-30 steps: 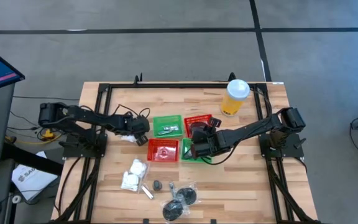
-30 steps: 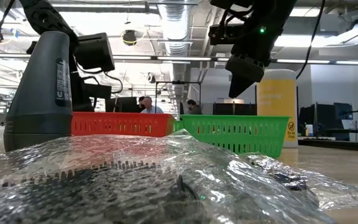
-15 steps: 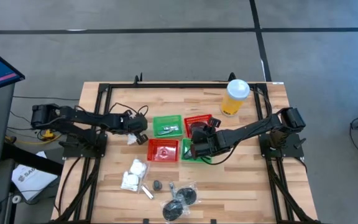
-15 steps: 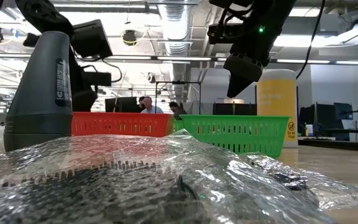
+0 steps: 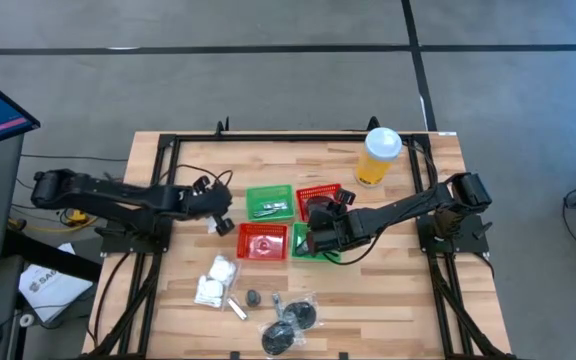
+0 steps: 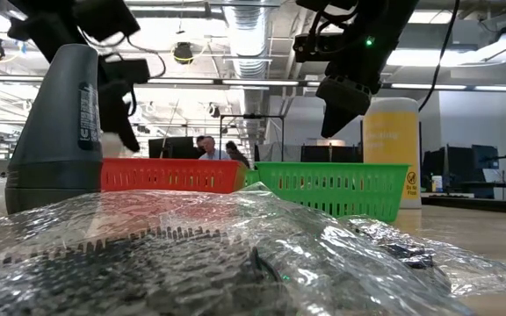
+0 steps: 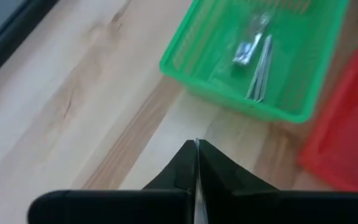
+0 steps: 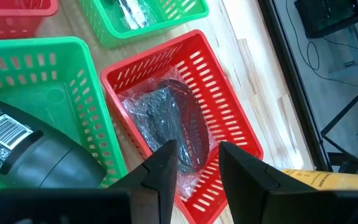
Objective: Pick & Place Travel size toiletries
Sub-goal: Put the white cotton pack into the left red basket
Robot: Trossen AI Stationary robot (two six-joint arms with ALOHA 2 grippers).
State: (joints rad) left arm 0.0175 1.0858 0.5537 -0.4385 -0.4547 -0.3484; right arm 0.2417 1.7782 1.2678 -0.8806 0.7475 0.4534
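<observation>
The left gripper was pinched fully shut on a thin white piece, beside the green basket holding thin tubes, apparently sorted there. The right gripper hovered partly open, empty, over the red basket's wrapped disc.

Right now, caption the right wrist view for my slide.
Right hand open above red mesh basket holding a plastic-wrapped dark disc.

The left hand, fingers pressed together, hangs over bare wood; thin tubes lie in a green basket.
</observation>
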